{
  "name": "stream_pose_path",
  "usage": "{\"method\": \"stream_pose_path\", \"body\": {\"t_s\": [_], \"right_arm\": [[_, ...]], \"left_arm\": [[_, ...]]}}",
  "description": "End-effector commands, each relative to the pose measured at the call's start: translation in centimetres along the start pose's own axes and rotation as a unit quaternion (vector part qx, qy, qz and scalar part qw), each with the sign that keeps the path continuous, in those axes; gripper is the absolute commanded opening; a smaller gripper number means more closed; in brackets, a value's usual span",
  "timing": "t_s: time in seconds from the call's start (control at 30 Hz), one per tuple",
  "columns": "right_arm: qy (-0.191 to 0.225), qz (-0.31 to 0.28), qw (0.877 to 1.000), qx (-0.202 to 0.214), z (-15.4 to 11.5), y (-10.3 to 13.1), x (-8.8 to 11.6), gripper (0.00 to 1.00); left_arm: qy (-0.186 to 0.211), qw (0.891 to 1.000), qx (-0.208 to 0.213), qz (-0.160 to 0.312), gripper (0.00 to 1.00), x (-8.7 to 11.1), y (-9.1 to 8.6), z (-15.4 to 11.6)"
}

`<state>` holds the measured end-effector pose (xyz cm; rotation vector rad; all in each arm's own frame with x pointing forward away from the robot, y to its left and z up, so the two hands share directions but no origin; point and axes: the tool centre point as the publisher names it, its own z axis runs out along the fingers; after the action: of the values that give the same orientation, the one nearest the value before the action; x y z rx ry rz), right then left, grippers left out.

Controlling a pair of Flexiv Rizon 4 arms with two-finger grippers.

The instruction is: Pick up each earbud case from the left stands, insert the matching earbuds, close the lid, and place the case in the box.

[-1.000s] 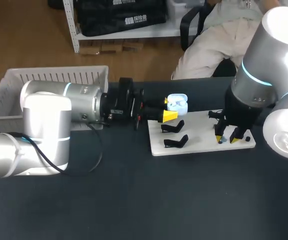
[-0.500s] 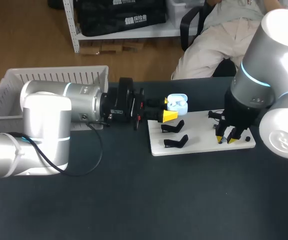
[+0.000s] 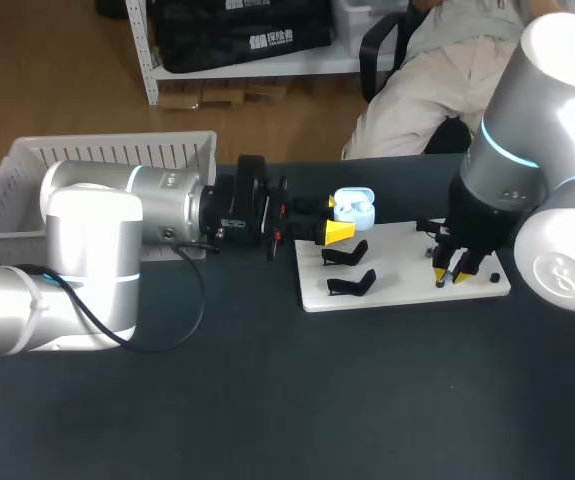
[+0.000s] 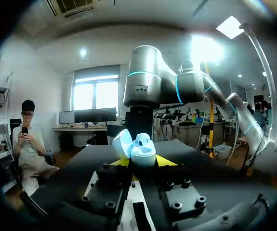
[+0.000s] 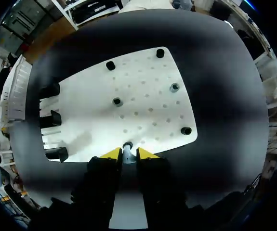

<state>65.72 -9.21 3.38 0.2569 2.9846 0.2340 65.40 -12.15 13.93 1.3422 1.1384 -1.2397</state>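
Step in hand: earbud pick-up. Open case (image 3: 353, 207) held by left tool (image 3: 337, 218) above tabletop (image 3: 267, 400), at white board (image 3: 397, 275) edge. Right tool (image 3: 451, 274) narrowed on earbud (image 5: 127, 145) at board peg. Next: straight lift required, then alignment with matching case socket.

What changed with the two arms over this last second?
The right gripper sank slightly and narrowed its fingers around a small earbud on the white board. The left gripper kept holding the open earbud case, unmoved.
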Motion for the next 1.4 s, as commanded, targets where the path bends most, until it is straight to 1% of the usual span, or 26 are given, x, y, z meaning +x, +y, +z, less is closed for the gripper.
{"method": "stream_pose_path", "body": {"t_s": [0.03, 0.17, 0.23, 0.33, 0.4, 0.43, 0.47, 0.5, 0.6, 0.67, 0.77, 0.87, 1.03, 1.07, 1.4], "right_arm": [[-0.006, 0.007, 1.000, -0.001, -1.9, -0.5, 0.6, 0.00], [-0.014, 0.011, 1.000, -0.005, -3.7, -0.7, 1.0, 0.00], [-0.015, 0.014, 1.000, -0.013, -5.0, -0.6, 1.1, 0.00], [-0.022, 0.016, 0.999, -0.027, -7.8, -0.2, 1.4, 0.00], [-0.028, 0.010, 0.999, -0.030, -9.3, 0.3, 1.7, 0.00], [-0.033, 0.002, 0.999, -0.029, -10.6, 0.7, 2.0, 0.00], [-0.038, -0.004, 0.999, -0.025, -11.3, 1.0, 2.2, 0.00], [-0.050, -0.013, 0.999, -0.017, -12.6, 1.5, 2.5, 0.00], [-0.080, -0.023, 0.996, 0.012, -15.0, 2.5, 2.9, 0.00], [-0.081, -0.031, 0.996, 0.029, -16.4, 3.2, 3.1, 0.00], [-0.082, -0.048, 0.995, 0.040, -17.9, 4.4, 3.5, 0.00], [-0.080, -0.060, 0.994, 0.041, -18.7, 5.6, 3.6, 0.00], [-0.079, -0.085, 0.992, 0.040, -18.4, 7.6, 3.5, 0.00], [-0.072, -0.088, 0.993, 0.035, -18.3, 8.0, 3.6, 0.00], [-0.072, -0.086, 0.993, 0.034, -18.3, 8.2, 3.6, 0.00]], "left_arm": [[-0.002, 1.000, -0.002, 0.002, 0.00, 0.1, -0.1, 0.0], [-0.002, 1.000, -0.002, 0.002, 0.00, 0.1, -0.1, 0.0], [-0.002, 1.000, -0.002, 0.002, 0.00, 0.1, -0.1, 0.0], [-0.002, 1.000, -0.002, 0.002, 0.00, 0.1, -0.1, 0.0], [-0.002, 1.000, -0.002, 0.002, 0.00, 0.1, -0.1, 0.0], [-0.002, 1.000, -0.002, 0.002, 0.00, 0.1, -0.1, 0.0], [-0.002, 1.000, -0.002, 0.002, 0.00, 0.1, -0.1, 0.0], [-0.002, 1.000, -0.002, 0.002, 0.00, 0.1, -0.1, 0.0], [-0.002, 1.000, -0.002, 0.002, 0.00, 0.1, -0.1, 0.0], [-0.002, 1.000, -0.002, 0.002, 0.00, 0.1, -0.1, 0.0], [-0.002, 1.000, -0.002, 0.002, 0.00, 0.1, -0.1, 0.0], [-0.002, 1.000, -0.002, 0.002, 0.00, 0.1, -0.1, 0.0], [-0.002, 1.000, -0.002, 0.002, 0.00, 0.1, -0.1, 0.0], [-0.002, 1.000, -0.002, 0.002, 0.00, 0.1, -0.1, 0.0], [-0.002, 1.000, -0.002, 0.002, 0.00, 0.1, -0.1, 0.0]]}}
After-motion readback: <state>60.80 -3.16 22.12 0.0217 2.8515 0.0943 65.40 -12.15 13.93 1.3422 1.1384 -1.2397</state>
